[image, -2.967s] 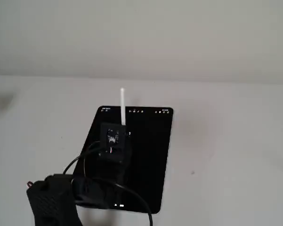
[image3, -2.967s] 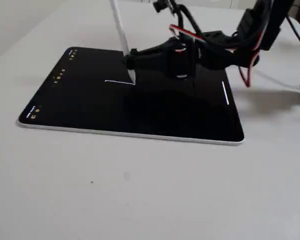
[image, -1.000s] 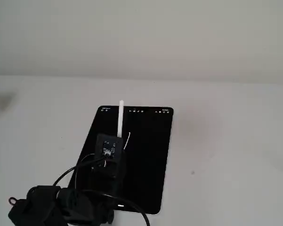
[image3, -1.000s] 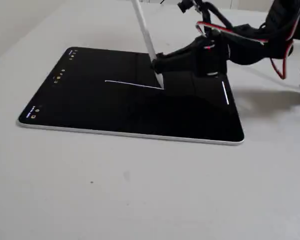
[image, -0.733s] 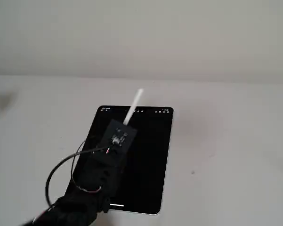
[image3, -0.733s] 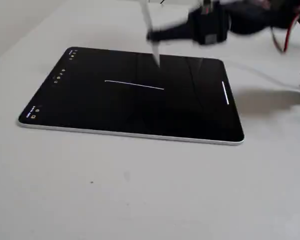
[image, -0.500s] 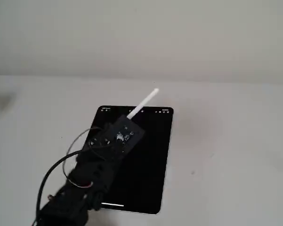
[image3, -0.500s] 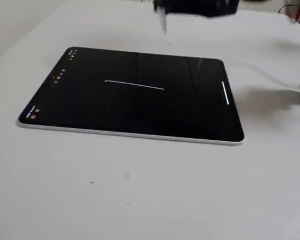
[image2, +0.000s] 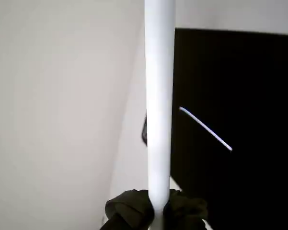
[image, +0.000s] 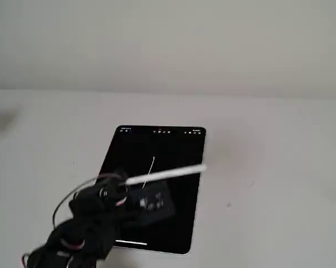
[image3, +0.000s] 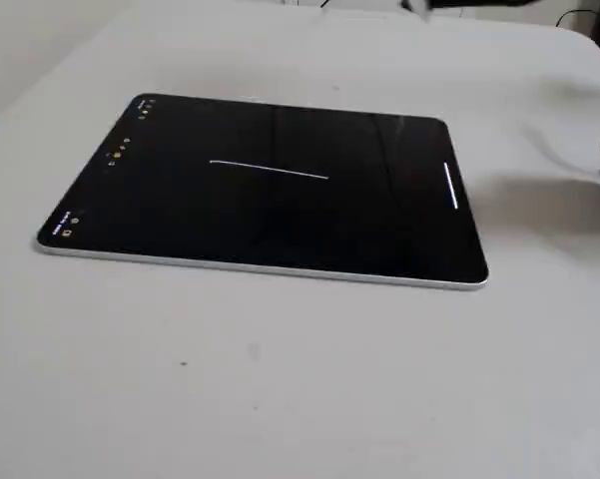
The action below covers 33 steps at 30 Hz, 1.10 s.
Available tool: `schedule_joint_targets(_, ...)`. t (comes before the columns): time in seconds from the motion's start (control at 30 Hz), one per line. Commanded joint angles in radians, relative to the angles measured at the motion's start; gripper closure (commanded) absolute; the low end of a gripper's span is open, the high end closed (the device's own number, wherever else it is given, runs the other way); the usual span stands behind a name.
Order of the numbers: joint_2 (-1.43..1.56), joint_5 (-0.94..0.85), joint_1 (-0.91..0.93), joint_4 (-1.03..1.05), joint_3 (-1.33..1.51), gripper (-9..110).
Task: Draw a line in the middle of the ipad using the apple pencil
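On the desk lies the ipad, a white line mid-screen; above it the claw, clamped on the pencil, holds it level, likely because drawing is done

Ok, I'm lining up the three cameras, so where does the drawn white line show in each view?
A fixed view: the line runs near-vertical mid-screen on the ipad, just above the apple pencil.
Wrist view: the line slants down to the right, right of the pencil.
Another fixed view: the line lies near-horizontal at the ipad's centre.
Shared landmark: the ipad's black screen.
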Motion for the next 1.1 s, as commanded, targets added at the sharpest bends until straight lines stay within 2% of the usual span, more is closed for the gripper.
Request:
schedule_joint_targets(0.0,0.304,0.012,-0.049,0.133,0.089,102)
schedule_joint_targets(0.57,0.305,0.117,-0.028,0.25,0.357,101)
schedule_joint_targets(1.07,0.304,0.115,0.008,0.304,0.362,101)
